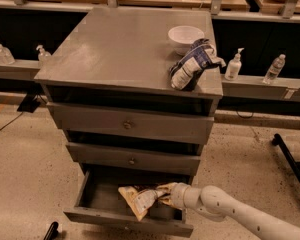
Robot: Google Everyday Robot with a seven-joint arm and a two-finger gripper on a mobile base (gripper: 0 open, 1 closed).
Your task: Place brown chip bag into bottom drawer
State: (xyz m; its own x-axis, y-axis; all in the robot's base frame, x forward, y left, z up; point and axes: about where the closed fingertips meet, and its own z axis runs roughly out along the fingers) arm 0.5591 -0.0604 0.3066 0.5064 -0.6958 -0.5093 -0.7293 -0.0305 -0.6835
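The brown chip bag (140, 199), brown with cream ends and a white panel, is inside the open bottom drawer (92, 188) of the grey cabinet, tilted with one end low at the front. My gripper (165, 194) reaches in from the lower right on a white arm and is opening at the bag's right end. The drawer stands pulled out, with its grey inner walls showing.
Two shut grey drawer fronts with round knobs (127, 125) sit above. On the cabinet top stand a white bowl (185, 36) and a dark blue and white bag (192, 65). Bottles (233, 65) line the ledge behind. A black stand leg (290, 161) lies on the floor at right.
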